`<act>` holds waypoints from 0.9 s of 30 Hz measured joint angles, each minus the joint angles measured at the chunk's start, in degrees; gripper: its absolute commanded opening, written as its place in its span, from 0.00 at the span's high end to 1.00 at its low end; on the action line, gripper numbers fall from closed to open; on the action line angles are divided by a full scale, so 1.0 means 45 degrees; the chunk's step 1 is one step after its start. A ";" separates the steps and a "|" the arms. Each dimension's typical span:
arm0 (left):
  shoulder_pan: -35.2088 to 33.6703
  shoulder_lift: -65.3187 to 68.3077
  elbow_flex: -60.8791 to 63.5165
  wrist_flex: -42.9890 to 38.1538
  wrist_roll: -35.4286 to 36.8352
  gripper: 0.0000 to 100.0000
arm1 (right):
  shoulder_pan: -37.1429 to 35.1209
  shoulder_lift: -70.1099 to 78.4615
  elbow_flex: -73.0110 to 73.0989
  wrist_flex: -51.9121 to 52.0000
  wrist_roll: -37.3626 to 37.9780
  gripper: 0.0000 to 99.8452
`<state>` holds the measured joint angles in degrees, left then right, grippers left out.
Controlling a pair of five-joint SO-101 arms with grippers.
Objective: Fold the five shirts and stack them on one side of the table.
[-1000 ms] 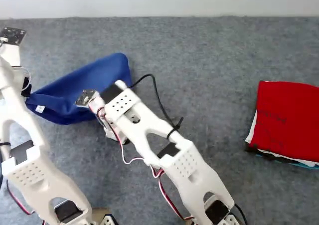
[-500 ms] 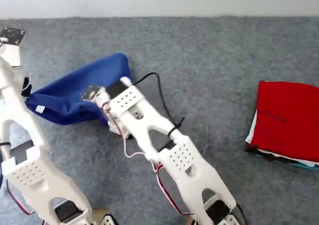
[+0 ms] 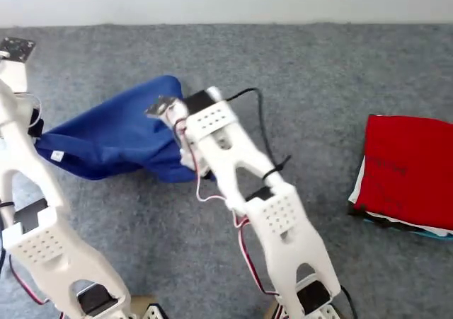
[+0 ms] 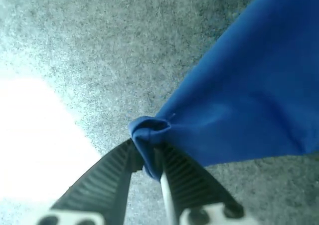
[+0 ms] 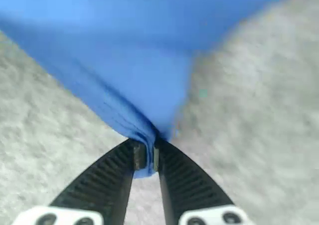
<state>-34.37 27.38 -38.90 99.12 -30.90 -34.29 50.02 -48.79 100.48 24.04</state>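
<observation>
While the blue fabric shirt (image 3: 117,138) is clamped at 2 ends by the left jaws and right jaws, it lies slack between them.

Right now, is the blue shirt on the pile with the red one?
No, the blue shirt sits across the table from the stack, which the red shirt tops.

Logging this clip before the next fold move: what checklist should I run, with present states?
1. Corner of blue shirt pinched in left gripper: ok.
2. Another edge pinched in right gripper: ok.
3. Fold finished: not ok, cloth lies loosely spread.
4. red-topped stack at one side of table, apart from both arms: ok.
5. Four shirts in that stack: cannot tell.
</observation>
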 measured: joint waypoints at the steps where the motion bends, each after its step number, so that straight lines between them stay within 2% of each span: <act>1: 0.0000 0.0000 -0.0176 0.0020 0.0000 0.99 | 0.0137 -0.0508 0.0313 0.0000 0.0137 0.99; 7: 0.0215 -0.1407 0.0391 0.0059 -0.0664 0.99 | 0.1172 -0.3966 0.2012 0.0000 0.0860 0.99; 18: 0.1446 -0.6955 0.5529 0.0059 -0.3087 0.99 | 0.4767 -0.8791 0.2012 0.0000 0.2559 0.99; 21: 0.1836 -0.7951 0.5685 -0.0020 -0.3263 0.99 | 0.5411 -0.9455 0.1368 0.0000 0.3009 0.99; 27: 0.2579 -0.9475 0.5685 -0.1621 -0.3087 0.99 | 0.5939 -1.0120 -0.1680 0.0000 0.3810 0.99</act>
<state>-22.77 -15.25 -13.32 91.82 -44.79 -7.56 4.48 -56.35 100.48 41.19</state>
